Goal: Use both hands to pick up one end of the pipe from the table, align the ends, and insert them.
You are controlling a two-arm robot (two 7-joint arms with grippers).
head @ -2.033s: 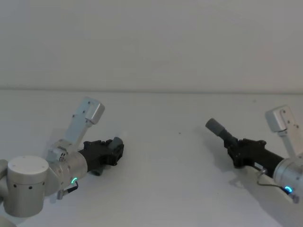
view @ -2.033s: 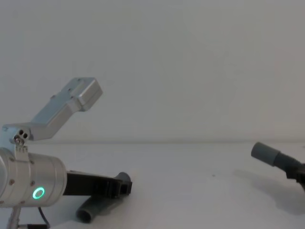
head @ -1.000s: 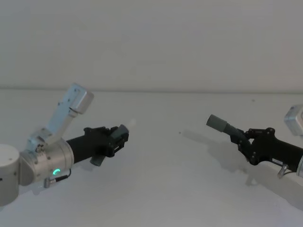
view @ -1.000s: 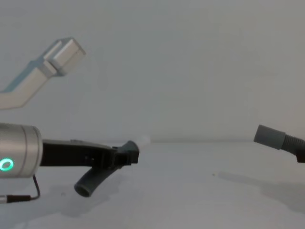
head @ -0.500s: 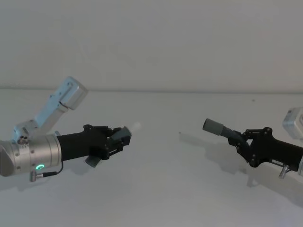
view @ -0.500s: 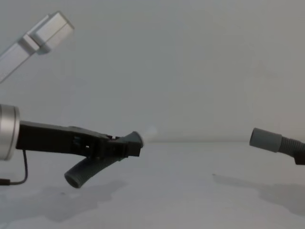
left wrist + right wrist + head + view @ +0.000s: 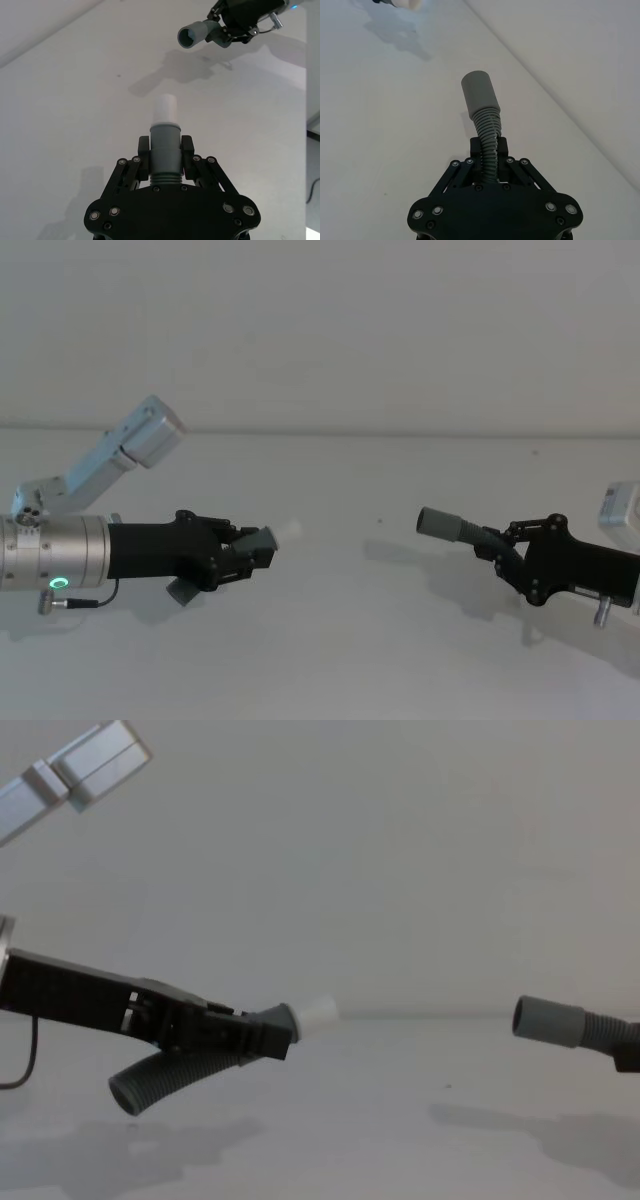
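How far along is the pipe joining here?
Done: both pieces are off the table; left gripper clamps the curved piece at its white-tipped cuff, right gripper clamps the other piece on its ribs. In hand: cuffs face each other across a wide gap. Left: closing it and inserting.

My left gripper is slim and black, built of linked bars with small silver screws at the joints. Behind it my wrist is a silver cylinder with a glowing green ring and a thin black cable below. An angled silver bracket stands on it. My right gripper is black as well.
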